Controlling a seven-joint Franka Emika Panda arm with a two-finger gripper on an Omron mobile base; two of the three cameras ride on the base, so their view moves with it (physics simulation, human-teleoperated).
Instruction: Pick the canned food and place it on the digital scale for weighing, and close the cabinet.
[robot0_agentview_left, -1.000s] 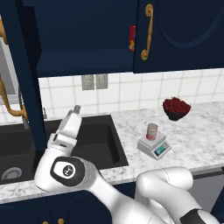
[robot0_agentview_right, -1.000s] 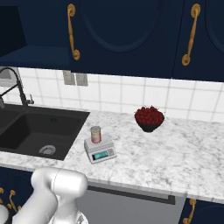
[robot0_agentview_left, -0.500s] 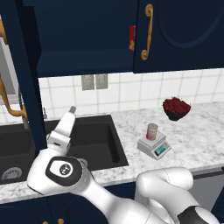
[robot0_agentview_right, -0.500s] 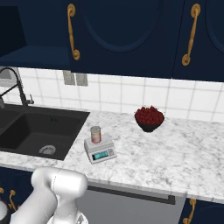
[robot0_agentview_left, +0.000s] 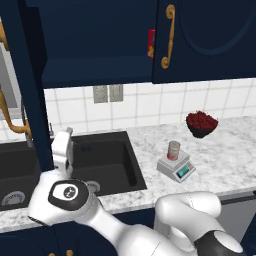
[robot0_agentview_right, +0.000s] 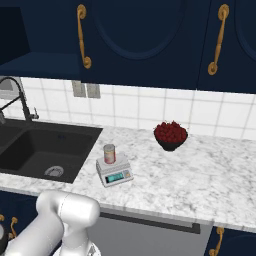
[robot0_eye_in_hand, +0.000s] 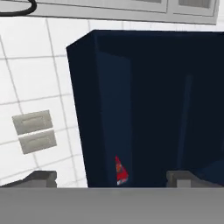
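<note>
The canned food (robot0_agentview_left: 173, 150) (robot0_agentview_right: 109, 153) stands upright on the digital scale (robot0_agentview_left: 176, 167) (robot0_agentview_right: 114, 171) on the marble counter. The navy cabinet (robot0_agentview_left: 95, 45) (robot0_agentview_right: 135, 30) (robot0_eye_in_hand: 148, 100) hangs above with its left door (robot0_agentview_left: 27, 85) swung open and its right door shut. My gripper (robot0_agentview_left: 66, 134) (robot0_eye_in_hand: 113, 178) is open and empty. It is raised over the sink beside the open door's edge, far left of the can. In the hand view it faces the tiled wall and the open cabinet.
A red box (robot0_agentview_left: 151, 44) (robot0_eye_in_hand: 120, 171) sits inside the cabinet. The black sink (robot0_agentview_left: 100, 160) (robot0_agentview_right: 40, 150) with its faucet (robot0_agentview_right: 15, 92) lies left of the scale. A dark bowl of red fruit (robot0_agentview_left: 201, 123) (robot0_agentview_right: 170, 135) stands near the tiled wall with outlets (robot0_agentview_left: 108, 93).
My hand has drifted left over the sink toward the open door's edge, jaws still wide. The can, scale and cabinet doors have not moved.
</note>
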